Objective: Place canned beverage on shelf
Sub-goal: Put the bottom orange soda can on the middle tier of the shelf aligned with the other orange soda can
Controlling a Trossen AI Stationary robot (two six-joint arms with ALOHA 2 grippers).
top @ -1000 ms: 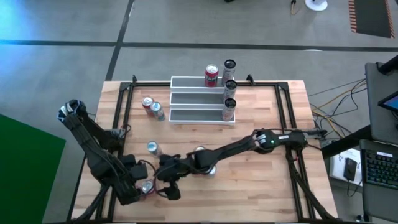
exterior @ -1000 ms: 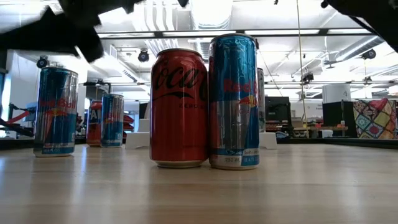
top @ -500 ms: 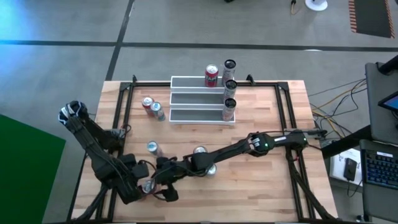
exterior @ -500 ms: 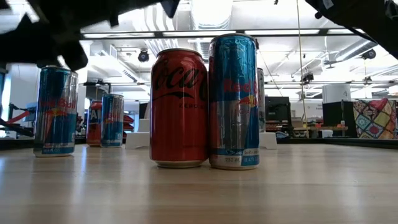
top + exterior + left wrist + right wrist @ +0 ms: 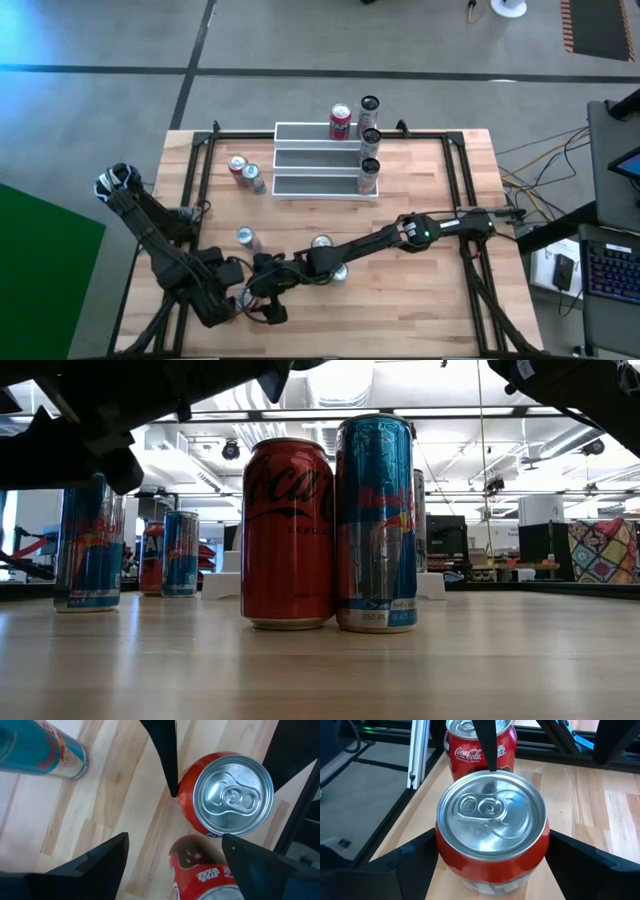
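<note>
Found both arms converged over the near-left corner of the wooden table.

Logged right gripper reaching in from the right side, unclenched, with fingers set wide on either side of an upright red can. Cannot confirm whether the pads touch the can wall, since the can hides their inner faces. Entered as released, not grasping.

Logged left gripper likewise spread, straddling a second red can, with a clear gap on one side. Saw the two red cans just beside each other, both on the boards.

Located the shelf at the far middle of the table, well apart from both grippers. Counted on it:
- one red shelf can on the top step
- slim silver cans in a line down the right end

Elsewhere on the table:
- two loose cans just left of the shelf
- a blue can standing alone on the left half
- a cola can and a tall blue-silver can side by side mid-table, under the right arm
</note>
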